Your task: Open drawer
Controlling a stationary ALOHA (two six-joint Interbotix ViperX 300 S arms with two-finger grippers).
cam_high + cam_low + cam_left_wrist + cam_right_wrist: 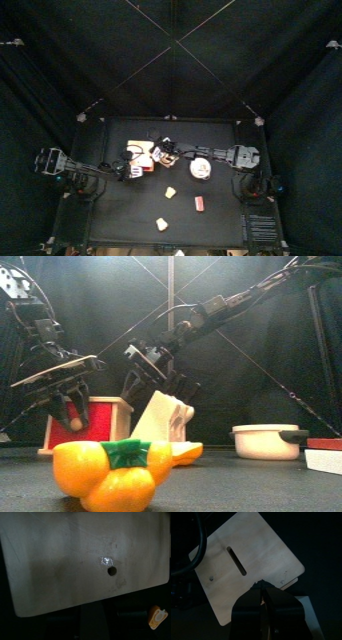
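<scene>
The drawer (91, 426) sits on the surface (134, 200) just beside the left claw (60, 381), which hangs low, below its top, with jaws spread fairly wide and nothing between them. The left wrist view is filled by a pale flat panel (80, 557) with a small hole, close in front of that claw. The right claw (158, 361) hovers just beside the drawer, its tip near the edge of a slotted pale panel (244, 562); whether it grips I cannot tell.

The cabinet looks light, stiff and smooth-sided, so it will likely slide when tugged. One claw should brace the box from above while the other takes the red front.
</scene>
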